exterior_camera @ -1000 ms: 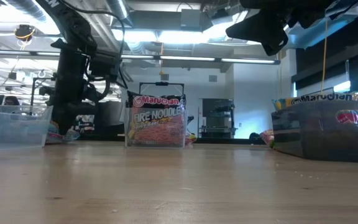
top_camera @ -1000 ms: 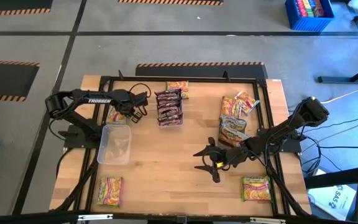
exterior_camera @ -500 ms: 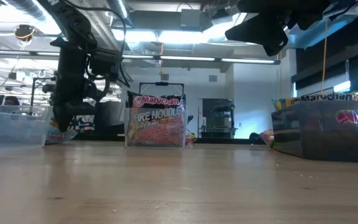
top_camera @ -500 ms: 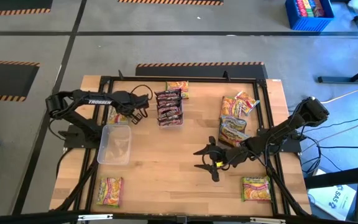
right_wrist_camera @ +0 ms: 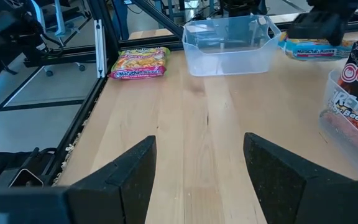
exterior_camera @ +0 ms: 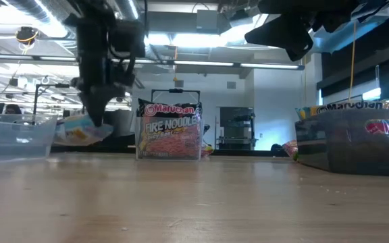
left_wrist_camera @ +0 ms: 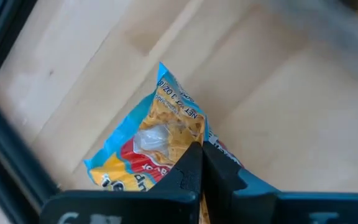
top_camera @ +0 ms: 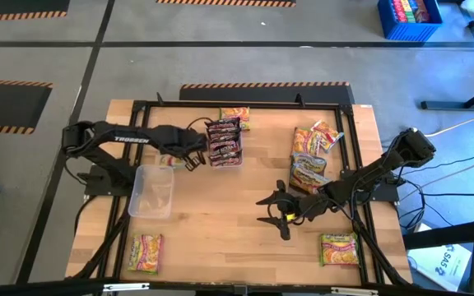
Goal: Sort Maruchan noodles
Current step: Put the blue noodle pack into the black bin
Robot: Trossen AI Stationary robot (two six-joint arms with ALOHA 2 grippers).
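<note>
Across the table [top_camera: 220,222], largest first: left arm reaches from the frame's left edge toward upper centre; right arm waits at lower right centre.

Empty bin [top_camera: 152,190] sits left of centre, just below and left of the left gripper [top_camera: 191,156]. Maroon-packet bin [top_camera: 225,141] stands immediately to the gripper's right.

Left gripper: pinched fully shut on a blue packet [left_wrist_camera: 151,140], lifted off the wood. Packet hangs below the fingers, long axis tilted, one corner pointing away; blue border, yellow-and-red print, crinkled.

Judgement: the drop turns on the empty bin lying just back toward the arm's base; left arm far nearer.

Right gripper [right_wrist_camera: 197,165]: fingers spread apart, holding nothing.
</note>
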